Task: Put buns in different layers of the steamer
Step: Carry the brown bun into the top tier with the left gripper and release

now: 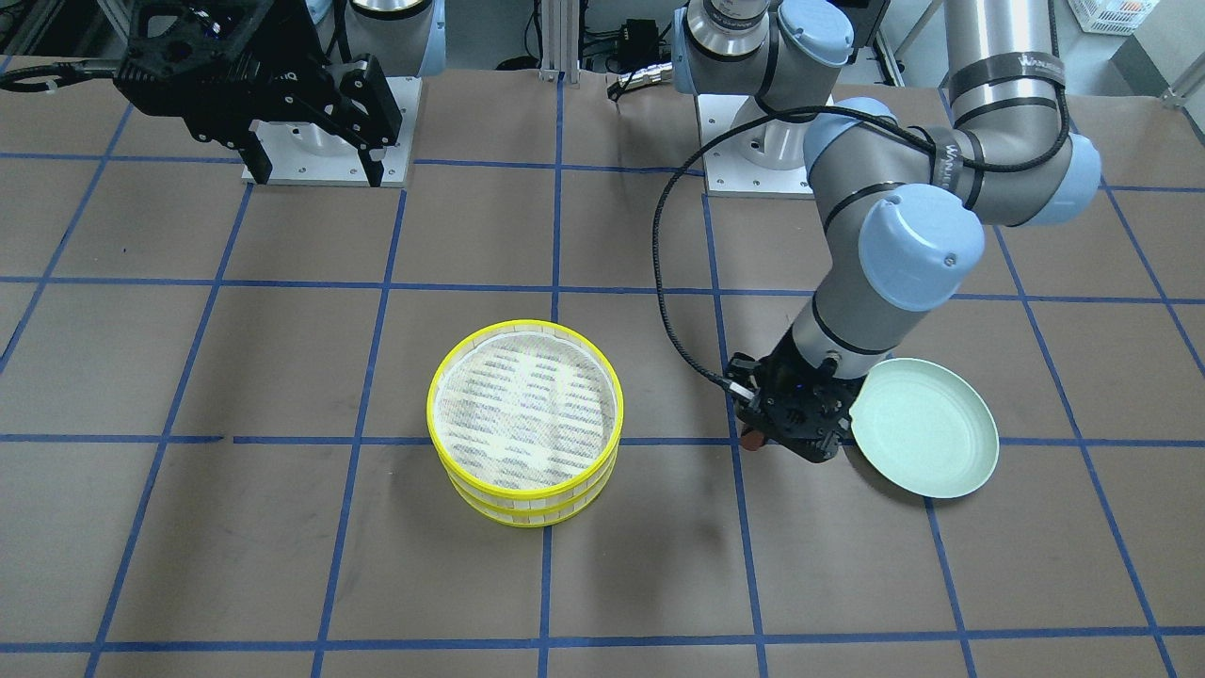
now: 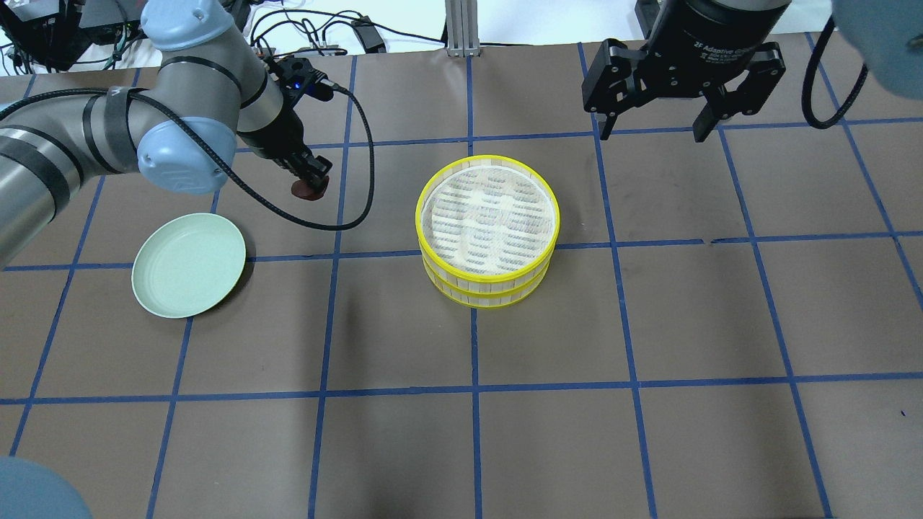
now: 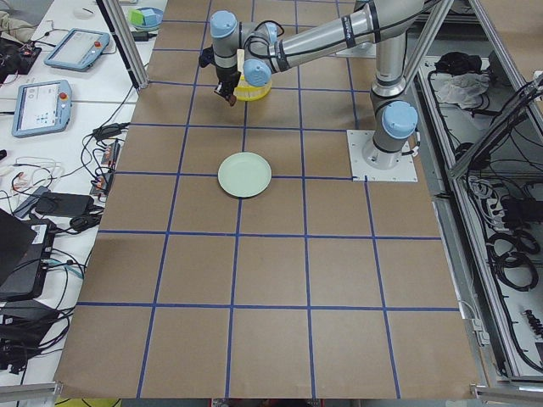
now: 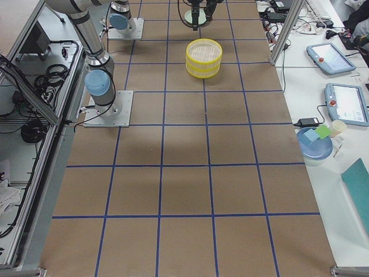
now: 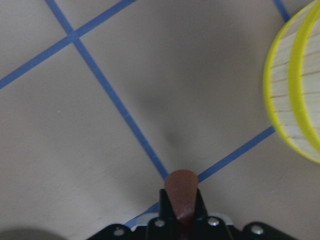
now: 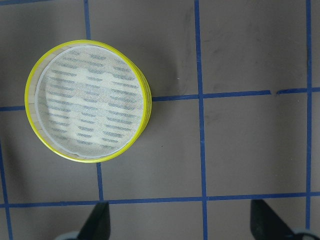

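The step in hand looked like the carry of the brown bun [image 5: 180, 192] towards the steamer [image 2: 487, 160]. The left pincer [image 2: 311, 180] was clamped on the bun's rear end and held it clear of the worktop [image 2: 649, 324], between the plate [image 2: 189, 264] and the steamer but well apart from both. The plate lay bare. The cream bun showed nowhere; it may have lain in the lower tray, under the upper one, but that could not be told.

The right pincer [image 2: 652, 124] hung high near the robot's side of the worktop, jaws wide apart and holding nothing.

The upper tray's floor was bare, so the next move probably called for the left arm to cross to a spot over that tray, come down inside the rim without clipping it, and part its jaws low enough that the bun would not roll.

The bun was oblong with a rounded, tapering nose, and its skin was smooth, matt and reddish-brown. It looked soft, so a hard squeeze could dent it. The steamer was two round shallow trays stacked flush, with bright yellow rims, pale wood-like slatted sides and a whitish mesh liner through which the floor slots showed. The plate was pale green, smooth and shallow, with a low raised rim. The worktop was dull brown sheet gridded with blue tape.
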### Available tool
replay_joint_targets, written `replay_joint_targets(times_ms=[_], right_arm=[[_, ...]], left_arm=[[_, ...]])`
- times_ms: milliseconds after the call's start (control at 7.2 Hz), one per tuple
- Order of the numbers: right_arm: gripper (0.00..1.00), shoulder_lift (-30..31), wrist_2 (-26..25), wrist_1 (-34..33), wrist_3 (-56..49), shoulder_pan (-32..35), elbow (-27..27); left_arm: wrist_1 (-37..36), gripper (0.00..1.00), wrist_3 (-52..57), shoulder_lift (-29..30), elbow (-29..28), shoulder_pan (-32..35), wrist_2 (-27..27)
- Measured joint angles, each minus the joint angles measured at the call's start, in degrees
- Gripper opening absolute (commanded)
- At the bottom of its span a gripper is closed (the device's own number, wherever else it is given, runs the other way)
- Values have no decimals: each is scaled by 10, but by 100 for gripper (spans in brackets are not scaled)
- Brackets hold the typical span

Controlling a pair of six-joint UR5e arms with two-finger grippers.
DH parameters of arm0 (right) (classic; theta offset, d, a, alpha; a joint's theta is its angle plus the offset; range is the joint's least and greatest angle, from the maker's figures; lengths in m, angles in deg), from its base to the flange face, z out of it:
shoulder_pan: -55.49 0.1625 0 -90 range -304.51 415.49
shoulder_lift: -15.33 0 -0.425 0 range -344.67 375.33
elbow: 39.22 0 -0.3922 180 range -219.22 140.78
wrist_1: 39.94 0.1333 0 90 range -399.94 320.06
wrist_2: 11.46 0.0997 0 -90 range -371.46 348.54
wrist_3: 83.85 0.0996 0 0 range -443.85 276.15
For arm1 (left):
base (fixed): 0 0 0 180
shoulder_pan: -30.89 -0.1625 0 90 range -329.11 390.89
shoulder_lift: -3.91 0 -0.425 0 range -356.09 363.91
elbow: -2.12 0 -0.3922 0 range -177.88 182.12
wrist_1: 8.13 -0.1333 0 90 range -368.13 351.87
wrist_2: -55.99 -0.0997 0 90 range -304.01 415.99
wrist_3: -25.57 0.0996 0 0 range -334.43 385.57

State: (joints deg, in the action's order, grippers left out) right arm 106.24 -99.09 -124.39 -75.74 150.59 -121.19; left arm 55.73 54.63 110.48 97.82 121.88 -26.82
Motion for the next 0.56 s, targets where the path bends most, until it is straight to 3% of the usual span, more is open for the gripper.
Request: replay_joint_targets(times_ms=[556], right_arm=[[100, 1, -2, 1, -1, 0, 0]], left_arm=[[-48, 0, -200, 6, 0, 95, 131]])
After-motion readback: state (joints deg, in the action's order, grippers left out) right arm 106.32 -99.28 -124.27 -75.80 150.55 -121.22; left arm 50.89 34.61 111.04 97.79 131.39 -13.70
